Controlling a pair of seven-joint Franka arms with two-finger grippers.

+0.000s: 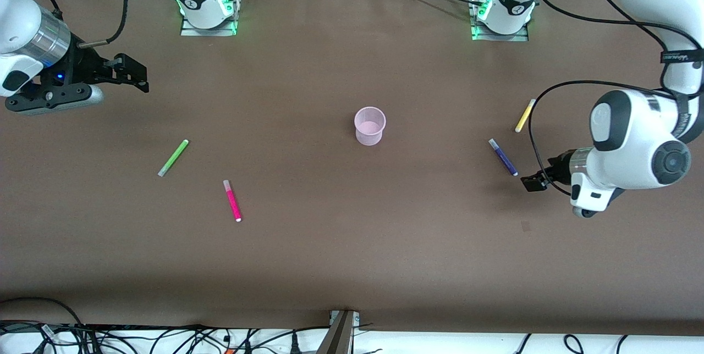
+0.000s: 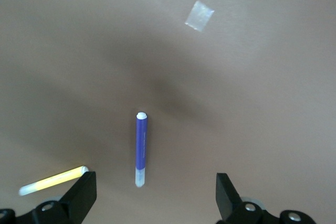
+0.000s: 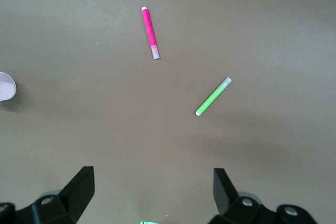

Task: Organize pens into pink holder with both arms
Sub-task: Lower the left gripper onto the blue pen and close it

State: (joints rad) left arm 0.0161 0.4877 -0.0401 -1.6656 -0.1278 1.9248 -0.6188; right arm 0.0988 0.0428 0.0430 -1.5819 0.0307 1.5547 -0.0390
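Note:
The pink holder (image 1: pixel 369 126) stands upright mid-table and shows at the edge of the right wrist view (image 3: pixel 6 87). Toward the right arm's end lie the green pen (image 1: pixel 173 158) (image 3: pixel 213 96) and the magenta pen (image 1: pixel 232 200) (image 3: pixel 149 32). The purple pen (image 1: pixel 503 157) (image 2: pixel 141 148) and the yellow pen (image 1: pixel 525 115) (image 2: pixel 52 180) lie toward the left arm's end. My left gripper (image 1: pixel 534 181) (image 2: pixel 156 195) hangs open over the table beside the purple pen's end, holding nothing. Over the table at the right arm's end, my right gripper (image 1: pixel 132 75) (image 3: pixel 154 190) is open and empty.
A small clear tape patch (image 1: pixel 526 226) (image 2: pixel 199 16) is stuck to the brown table near the left gripper. The arm bases (image 1: pixel 208 10) (image 1: pixel 500 13) stand along the table's back edge. Cables (image 1: pixel 165 337) and a camera mount (image 1: pixel 342 332) line the edge nearest the front camera.

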